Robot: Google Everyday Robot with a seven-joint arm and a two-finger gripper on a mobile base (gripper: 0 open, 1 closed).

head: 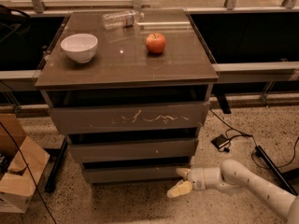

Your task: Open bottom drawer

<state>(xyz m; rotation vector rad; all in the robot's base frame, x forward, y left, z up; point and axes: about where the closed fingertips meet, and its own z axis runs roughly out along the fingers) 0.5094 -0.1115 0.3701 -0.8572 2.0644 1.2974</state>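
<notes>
The bottom drawer (pixel 135 173) is the lowest, shallowest grey-brown front of the cabinet, plain and handleless, and looks closed. Above it are the middle front (pixel 133 150) and the taller top front with white scratches (pixel 128 118). My gripper (pixel 181 180) reaches in from the lower right on a white arm (pixel 254 185). Its two cream fingers are spread apart, one at the drawer's lower right corner, the other lower, over the floor. It holds nothing.
On the cabinet top are a white bowl (pixel 79 46), a red apple (pixel 155 43) and a plastic bottle lying flat (pixel 122 18). A cardboard box (pixel 17 169) stands at the left. Cables and a black adapter (pixel 221 142) lie on the floor at the right.
</notes>
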